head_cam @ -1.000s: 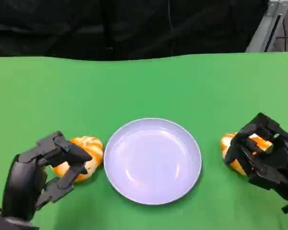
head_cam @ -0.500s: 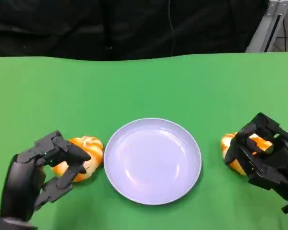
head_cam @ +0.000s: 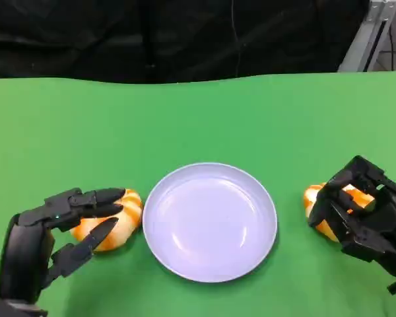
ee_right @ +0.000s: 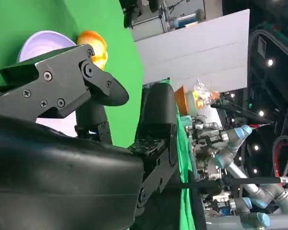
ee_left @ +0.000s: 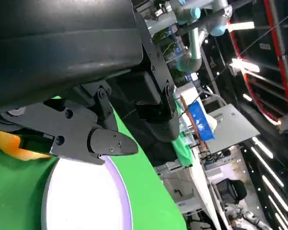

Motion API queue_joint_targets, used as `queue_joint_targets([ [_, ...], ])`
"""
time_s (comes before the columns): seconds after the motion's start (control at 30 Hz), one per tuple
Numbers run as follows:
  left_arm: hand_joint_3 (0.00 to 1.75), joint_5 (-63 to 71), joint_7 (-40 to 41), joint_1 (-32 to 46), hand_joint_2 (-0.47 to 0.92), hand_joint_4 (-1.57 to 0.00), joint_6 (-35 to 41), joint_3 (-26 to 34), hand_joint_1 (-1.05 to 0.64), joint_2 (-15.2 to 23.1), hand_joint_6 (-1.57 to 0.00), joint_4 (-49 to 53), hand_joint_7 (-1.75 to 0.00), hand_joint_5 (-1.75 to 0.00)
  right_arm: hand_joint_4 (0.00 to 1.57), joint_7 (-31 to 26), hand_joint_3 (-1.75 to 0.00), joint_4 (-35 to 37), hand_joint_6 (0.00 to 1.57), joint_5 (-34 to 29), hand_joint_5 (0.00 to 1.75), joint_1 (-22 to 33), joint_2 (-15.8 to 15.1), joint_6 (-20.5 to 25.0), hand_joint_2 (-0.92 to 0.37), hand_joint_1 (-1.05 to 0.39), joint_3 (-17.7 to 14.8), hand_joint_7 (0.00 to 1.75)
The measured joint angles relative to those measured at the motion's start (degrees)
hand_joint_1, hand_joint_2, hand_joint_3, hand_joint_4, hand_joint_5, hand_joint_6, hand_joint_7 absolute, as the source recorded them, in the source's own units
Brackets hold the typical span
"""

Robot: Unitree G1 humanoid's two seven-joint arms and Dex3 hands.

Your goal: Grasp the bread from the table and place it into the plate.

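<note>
My left robot hand (head_cam: 59, 228) is spread over the bread (head_cam: 112, 221) (unheld); closing off-centre could shove it against the plate (head_cam: 210, 221).

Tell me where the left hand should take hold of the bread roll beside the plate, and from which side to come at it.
Grip the left bread roll across its rounded middle, coming from above and from the side away from the plate. The roll lies low on the green table, almost against the plate's rim, so there is little room on that side. The left hand already has fingers spread over its top.
</note>
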Motion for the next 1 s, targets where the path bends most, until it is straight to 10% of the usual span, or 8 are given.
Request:
queue_joint_targets([
  [1.0,0.04,40.67,26.26,1.71,0.92,-0.55,7.35,-2.93,-0.74,9.02,-0.56,-5.24,0.0,0.0,0.45,-0.19,-0.97,-0.09,0.5,-0.34,1.74,0.06,0.02,0.03,-0.65,-0.02,0.25,1.35],
])
